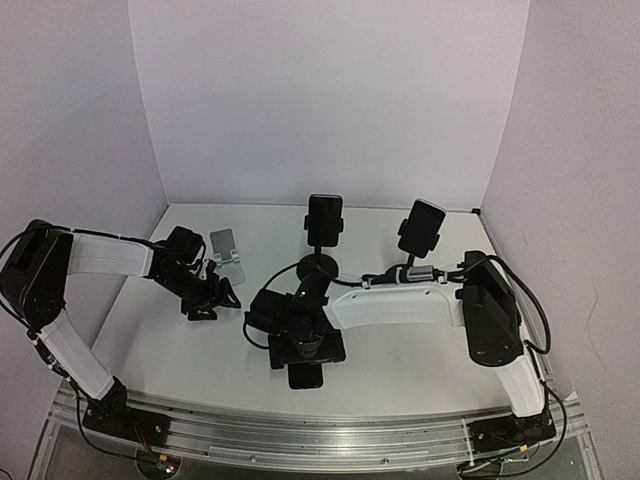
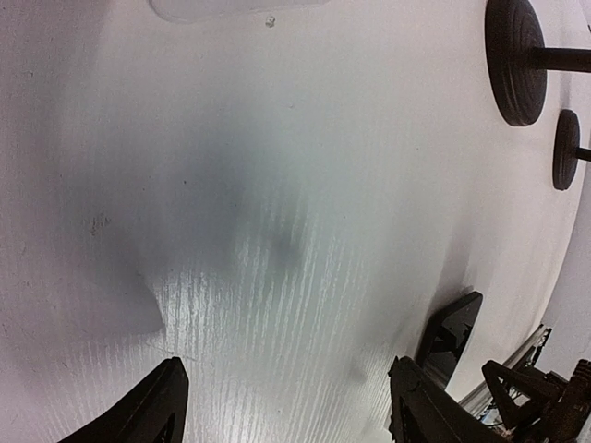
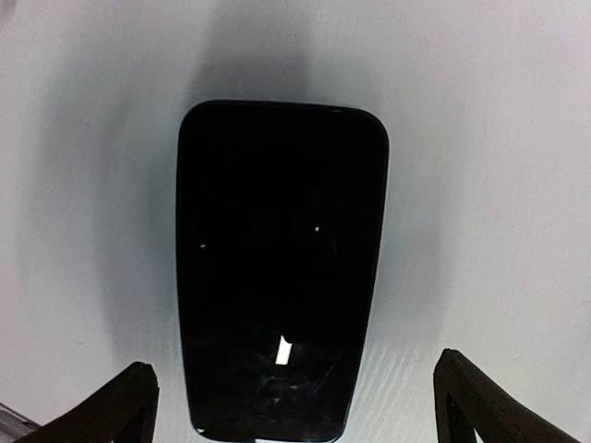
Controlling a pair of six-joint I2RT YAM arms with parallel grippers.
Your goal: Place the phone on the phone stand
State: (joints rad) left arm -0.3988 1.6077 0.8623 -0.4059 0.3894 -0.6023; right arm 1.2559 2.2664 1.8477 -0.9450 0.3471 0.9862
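phone (image 3: 282, 277) is lying flat, dark screen up, at the 6 o'clock edge of the desk (image 1: 420, 360), nearest the arm bases. the right gripper (image 3: 295, 383) is hanging straight over it with its jaws spread wide. its fingers (image 3: 115, 411) are flanking the phone's long sides without touching it, so nothing is being held. by my reading, the pick-up is the step in hand: the reach is looking done and the grasp is not yet made. the next move is calling for a short drop and a squeeze across the phone's narrow width. the phone is thin and lying flush, so the fingertips are probably needing to get right down to the surface to catch its edges.

further out, at about 9 o'clock from the phone, the left gripper (image 2: 288, 369) is hovering low over bare desk, jaws parted and empty. beyond it, at roughly 10 o'clock, a small silver stand (image 1: 226, 246) is sitting empty and looking like the probable target, though i cannot be sure. at 12 o'clock a black stand (image 1: 320, 266) is carrying a dark handset (image 1: 325, 220) upright, and at 1 o'clock a second black stand (image 1: 414, 262) is carrying another handset (image 1: 422, 228).

the desk is showing white and matte with faint scuffs, and plain pale walls (image 1: 330, 100) are closing it in on three sides.
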